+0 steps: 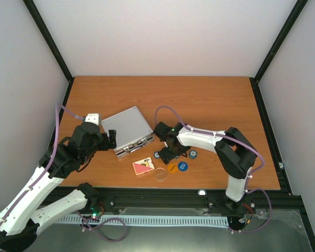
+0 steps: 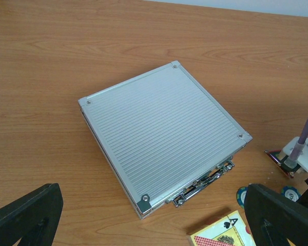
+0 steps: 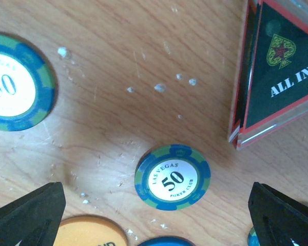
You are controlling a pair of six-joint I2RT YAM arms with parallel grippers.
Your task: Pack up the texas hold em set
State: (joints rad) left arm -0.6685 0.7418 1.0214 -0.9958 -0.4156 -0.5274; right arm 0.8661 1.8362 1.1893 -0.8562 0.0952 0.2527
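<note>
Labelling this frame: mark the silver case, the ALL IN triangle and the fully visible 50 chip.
silver case (image 2: 161,136), left wrist view, middle of ribbed lid.
ALL IN triangle (image 3: 287,87), right wrist view, black face beside lettering.
50 chip (image 3: 172,178), right wrist view, white centre.

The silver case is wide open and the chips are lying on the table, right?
No, the silver case is shut, lid down, as the left wrist view shows. The chips do lie on the table.
</note>
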